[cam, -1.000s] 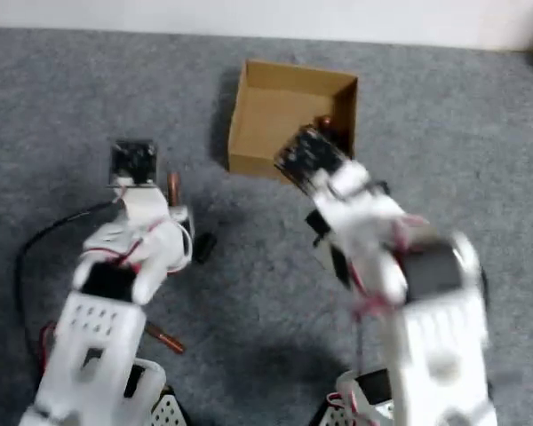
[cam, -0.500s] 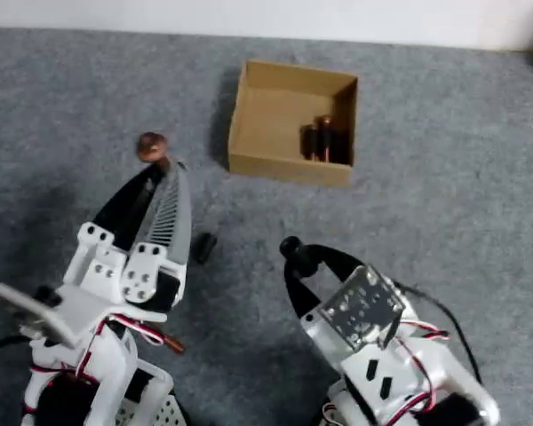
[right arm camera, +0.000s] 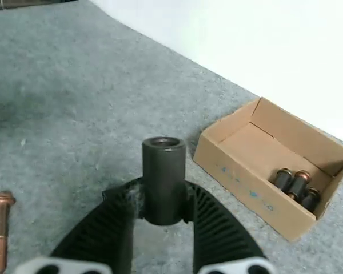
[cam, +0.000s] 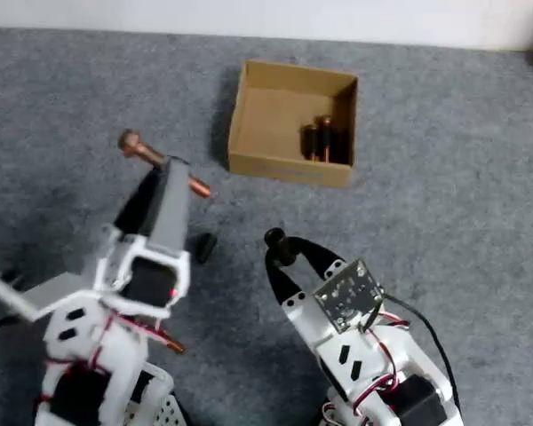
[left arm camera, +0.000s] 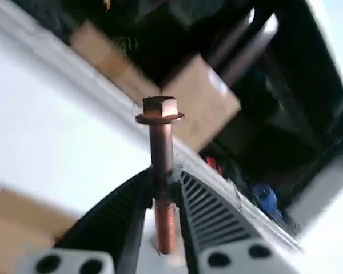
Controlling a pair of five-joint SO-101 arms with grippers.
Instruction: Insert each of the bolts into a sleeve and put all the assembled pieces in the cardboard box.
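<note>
My left gripper (cam: 164, 169) is shut on a copper bolt (cam: 151, 156), held off the carpet and tilted, its hex head away from the box. In the left wrist view the bolt (left arm camera: 160, 154) stands between the ribbed fingers (left arm camera: 208, 208) of the gripper (left arm camera: 162, 191). My right gripper (cam: 280, 250) is shut on a black sleeve (cam: 274, 238) below the cardboard box (cam: 258, 164). The sleeve (right arm camera: 163, 174) stands upright in the gripper (right arm camera: 163, 205), open end up. Inside the box (right arm camera: 246, 185) lie assembled pieces (right arm camera: 294, 184), also (cam: 322, 139).
A second black sleeve (cam: 204, 246) lies on the grey carpet between the arms. A loose copper bolt (cam: 166, 341) lies near the left arm's base; a bolt (right arm camera: 0, 228) on the carpet also shows in the right wrist view. A pale wall borders the far edge.
The left arm has lifted the bolt off the carpet and tilted it. The right arm has drawn back from over the box and now holds a sleeve nearer the left arm.
</note>
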